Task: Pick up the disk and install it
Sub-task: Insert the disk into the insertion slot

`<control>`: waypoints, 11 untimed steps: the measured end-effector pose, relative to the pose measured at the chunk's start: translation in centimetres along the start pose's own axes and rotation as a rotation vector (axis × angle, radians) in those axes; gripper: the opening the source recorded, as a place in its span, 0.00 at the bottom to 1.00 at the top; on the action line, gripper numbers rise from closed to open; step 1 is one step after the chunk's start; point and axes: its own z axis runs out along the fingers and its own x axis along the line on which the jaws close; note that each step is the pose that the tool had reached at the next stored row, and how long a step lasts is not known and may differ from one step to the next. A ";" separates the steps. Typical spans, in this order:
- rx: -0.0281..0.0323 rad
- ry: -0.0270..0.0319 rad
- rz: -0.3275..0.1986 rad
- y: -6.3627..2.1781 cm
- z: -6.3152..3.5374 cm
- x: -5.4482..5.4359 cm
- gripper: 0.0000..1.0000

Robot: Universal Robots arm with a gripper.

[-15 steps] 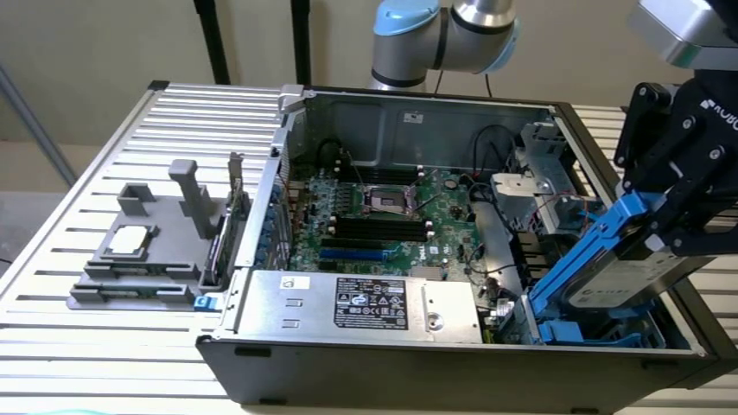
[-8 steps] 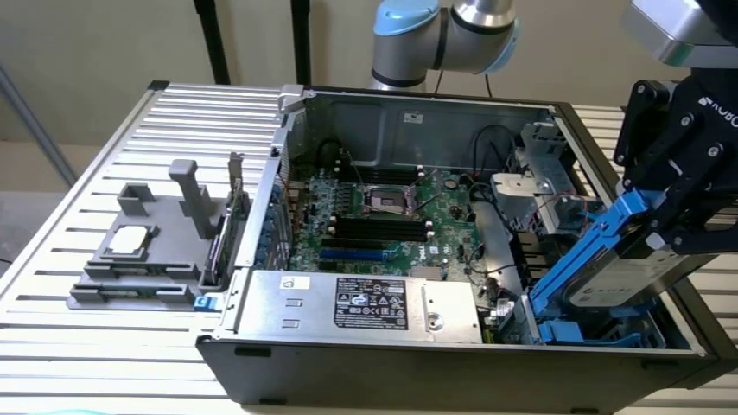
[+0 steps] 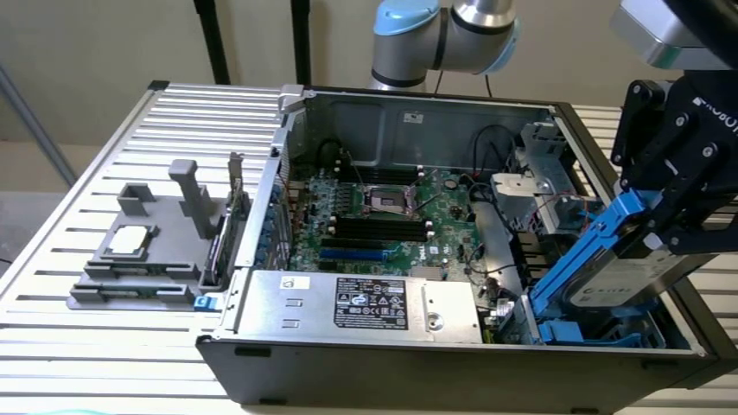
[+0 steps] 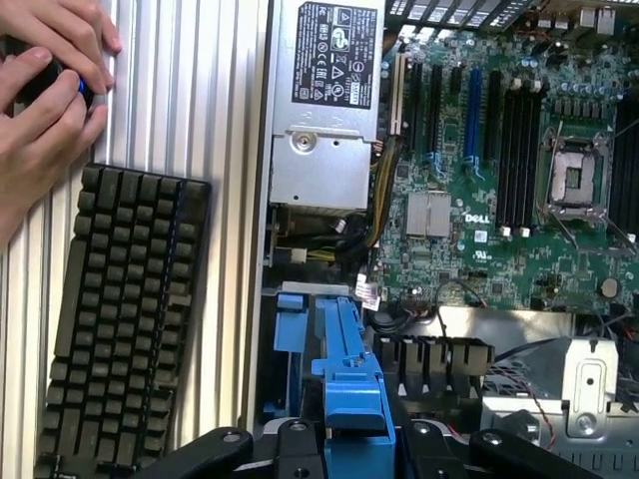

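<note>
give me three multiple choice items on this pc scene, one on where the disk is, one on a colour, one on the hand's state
1. Where is the disk?
A) on the grey fixture
B) flat on the table
C) tilted over the bay in the case, at the exterior view's right

2. What colour are the disk's rails?
A) blue
B) red
C) yellow

3. What state is the hand in?
A) open and empty
B) shut on the disk
C) shut on the chip

Answers:
1 C, the disk hangs at a slant above the blue bay in that corner.
2 A, bright blue plastic frames the grey drive.
3 B, the hand grips the disk's upper end.
</note>
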 end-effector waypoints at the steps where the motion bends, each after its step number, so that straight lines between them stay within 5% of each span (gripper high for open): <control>1: 0.0016 0.0007 0.000 0.02 0.00 0.0 0.33; 6: 0.0104 0.0034 -0.001 0.11 0.00 0.0 0.33; 11: 0.0108 0.0038 -0.001 0.16 0.00 0.0 0.33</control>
